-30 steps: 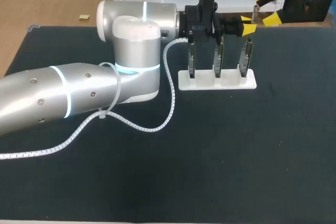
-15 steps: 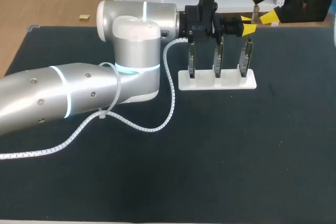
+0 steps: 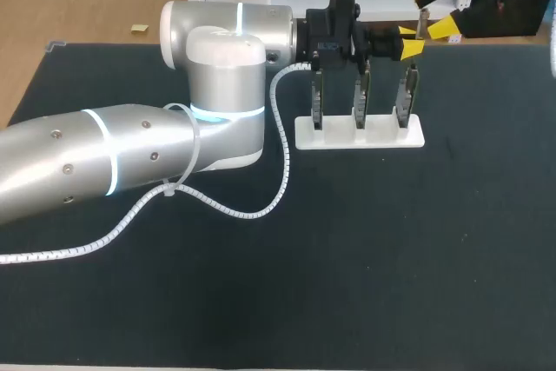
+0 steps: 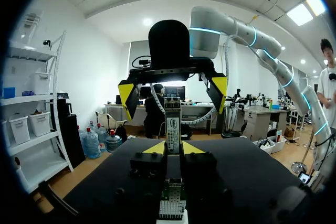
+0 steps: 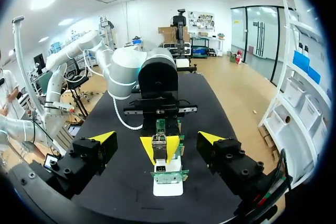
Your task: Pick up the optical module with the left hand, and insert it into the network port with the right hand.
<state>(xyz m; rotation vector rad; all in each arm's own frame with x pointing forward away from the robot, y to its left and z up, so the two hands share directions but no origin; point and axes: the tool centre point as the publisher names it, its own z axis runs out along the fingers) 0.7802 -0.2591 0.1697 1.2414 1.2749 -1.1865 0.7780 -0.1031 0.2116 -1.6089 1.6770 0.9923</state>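
Note:
The optical module (image 3: 422, 22), a thin metal bar, stands upright in my left gripper (image 3: 410, 44), which is shut on it above the right end of the white stand (image 3: 359, 133). In the left wrist view the module (image 4: 172, 127) rises between my left gripper's yellow tips (image 4: 172, 148). Three upright port boards (image 3: 360, 97) sit in the stand. My right gripper (image 3: 437, 11) hovers at the far right edge, open wide and facing the module. From the right wrist, its fingers (image 5: 157, 139) spread on both sides of the module (image 5: 159, 143), a little short of it.
My left arm (image 3: 130, 158) lies across the left half of the table, with a white coiled cable (image 3: 252, 210) trailing over the dark mat. The stand (image 5: 168, 186) and a board (image 4: 172, 203) sit right under the left gripper.
My right gripper has shifted slightly leftward, toward the module. The left arm and the module have stayed where they were.

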